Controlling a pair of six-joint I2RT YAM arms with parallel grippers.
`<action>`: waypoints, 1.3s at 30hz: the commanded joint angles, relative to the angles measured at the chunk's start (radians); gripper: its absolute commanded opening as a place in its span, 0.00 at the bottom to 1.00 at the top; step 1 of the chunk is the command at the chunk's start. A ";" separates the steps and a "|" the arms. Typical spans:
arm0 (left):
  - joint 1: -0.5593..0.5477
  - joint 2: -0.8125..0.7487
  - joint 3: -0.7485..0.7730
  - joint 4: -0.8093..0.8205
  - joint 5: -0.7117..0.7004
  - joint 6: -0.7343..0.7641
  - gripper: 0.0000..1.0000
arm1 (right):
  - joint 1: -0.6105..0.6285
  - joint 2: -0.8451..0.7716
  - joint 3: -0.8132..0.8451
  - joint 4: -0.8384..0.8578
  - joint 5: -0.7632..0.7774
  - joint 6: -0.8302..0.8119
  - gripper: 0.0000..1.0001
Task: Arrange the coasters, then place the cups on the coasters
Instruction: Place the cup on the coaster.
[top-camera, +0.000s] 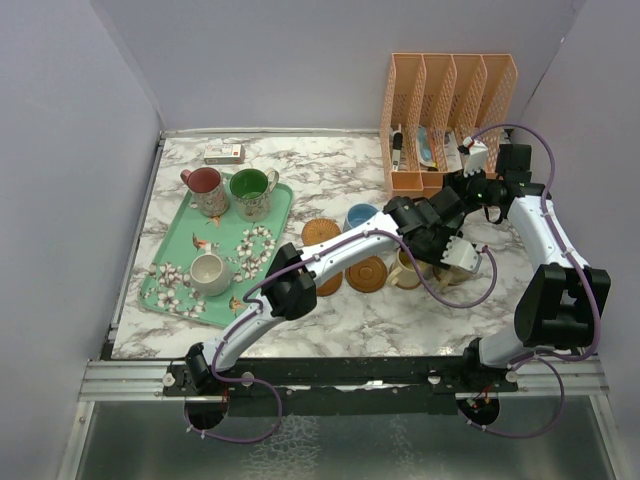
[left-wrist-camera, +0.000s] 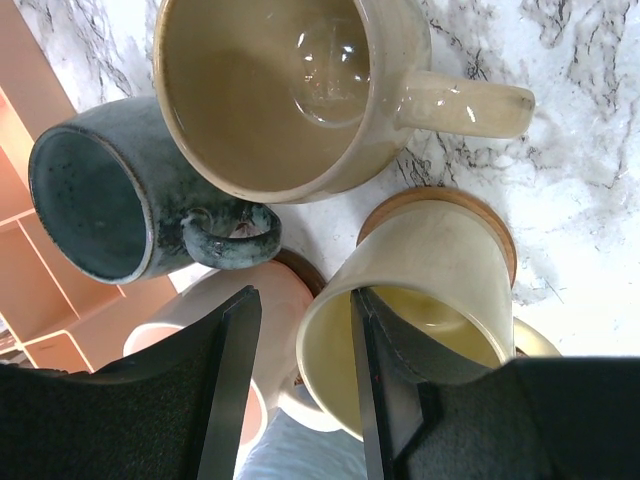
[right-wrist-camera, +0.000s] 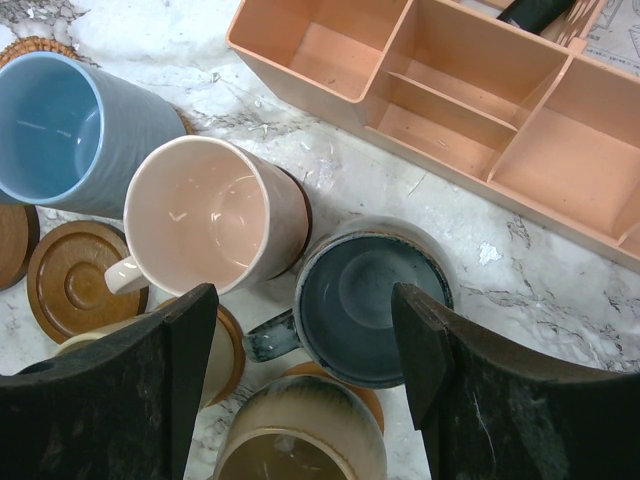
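My left gripper (left-wrist-camera: 305, 295) is open astride the yellow cup's (left-wrist-camera: 430, 270) rim: one finger inside, the other outside with a gap to the wall. That cup stands on a brown coaster (left-wrist-camera: 440, 195). Round it crowd the tan cup (left-wrist-camera: 290, 90), the dark grey-teal cup (left-wrist-camera: 100, 190) and the pink cup (left-wrist-camera: 265, 300). My right gripper (right-wrist-camera: 300, 290) hangs open above the teal cup (right-wrist-camera: 370, 300), beside the pink cup (right-wrist-camera: 210, 215) and the blue cup (right-wrist-camera: 70, 130). One bare coaster (right-wrist-camera: 70, 280) lies mid-table. Red (top-camera: 205, 188), green (top-camera: 250, 192) and cream (top-camera: 208, 272) cups stand on the tray (top-camera: 170, 270).
An orange desk organizer (top-camera: 450, 110) stands at the back right, close behind the cluster of cups. More bare coasters (top-camera: 321, 232) (top-camera: 366, 273) lie mid-table under the left arm. A small box (top-camera: 224, 153) sits at the back left. Both arms cross over the same spot.
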 joint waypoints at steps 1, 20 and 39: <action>-0.016 -0.050 0.006 0.011 -0.028 -0.010 0.45 | -0.007 0.013 -0.002 0.008 -0.031 -0.009 0.70; -0.015 -0.304 -0.273 0.045 -0.011 -0.049 0.50 | -0.007 0.017 0.002 0.002 -0.037 -0.016 0.70; 0.050 -0.417 -0.700 0.223 -0.040 -0.108 0.51 | -0.007 0.012 -0.001 0.001 -0.045 -0.020 0.70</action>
